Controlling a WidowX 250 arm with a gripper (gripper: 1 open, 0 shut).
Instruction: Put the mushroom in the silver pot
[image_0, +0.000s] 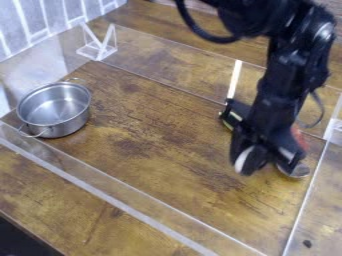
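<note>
The mushroom (246, 160) shows its white stem at the lower tip of my gripper (262, 158), with a bit of reddish cap on the right side. My gripper is shut on the mushroom, low over the right part of the wooden table; the picture is blurred there. The silver pot (54, 108) stands empty at the far left, well apart from my gripper.
A metal spoon (237, 80) with a yellow-green handle lies behind the arm, its bowl showing near the gripper's right side. A clear plastic stand (96, 42) sits at the back left. Clear plastic strips frame the work area on the table.
</note>
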